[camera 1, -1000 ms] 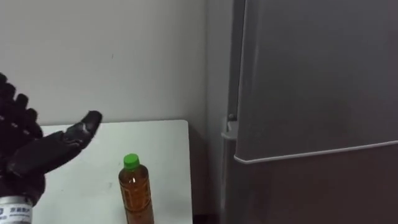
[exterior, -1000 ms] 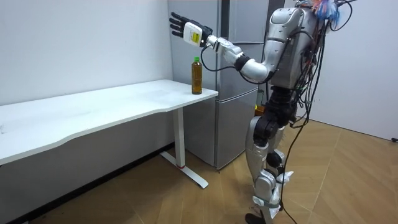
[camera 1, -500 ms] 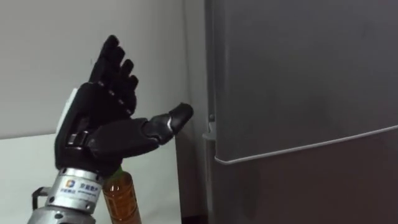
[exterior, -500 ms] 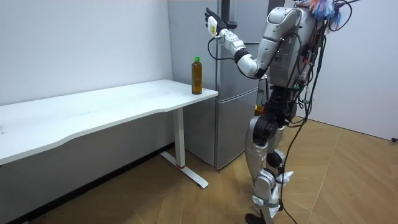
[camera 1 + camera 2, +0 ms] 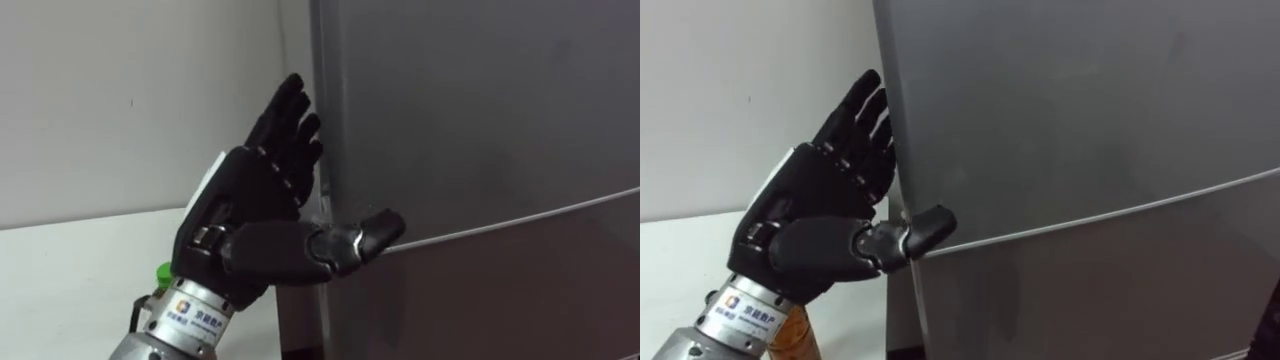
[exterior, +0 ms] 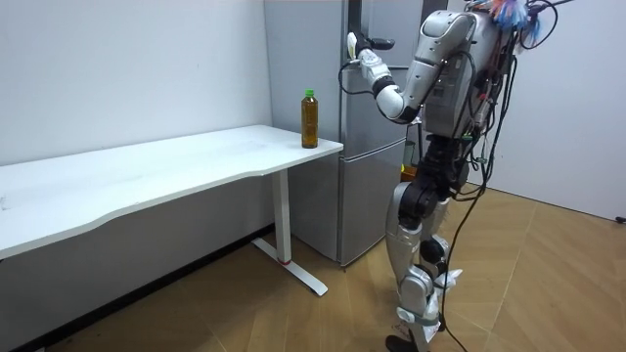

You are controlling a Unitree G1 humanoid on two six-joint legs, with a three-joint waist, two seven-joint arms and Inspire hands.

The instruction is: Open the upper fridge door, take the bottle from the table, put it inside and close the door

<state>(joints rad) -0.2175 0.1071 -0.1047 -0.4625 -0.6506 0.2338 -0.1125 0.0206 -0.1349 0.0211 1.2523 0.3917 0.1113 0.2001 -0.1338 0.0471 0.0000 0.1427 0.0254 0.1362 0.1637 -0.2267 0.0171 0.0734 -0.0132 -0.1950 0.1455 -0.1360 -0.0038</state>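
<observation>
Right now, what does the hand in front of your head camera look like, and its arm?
The left hand is black, with ridged, segmented fingers and a white plate along its back. Its wrist cuff is a silver cylinder with a small coloured logo. In the room view the arm is silver-grey, with a black cable looping by the forearm.

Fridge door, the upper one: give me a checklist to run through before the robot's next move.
1. Upper fridge door open: not ok, it is shut.
2. Left hand at the door: ok, held up at its left edge.
3. Fingers hooked round that edge: not ok, they are straight; whether they touch it, cannot tell.
4. Bottle upright: ok, it stands at the corner of the table.
5. Bottle in a hand: not ok, nothing holds it.
</observation>
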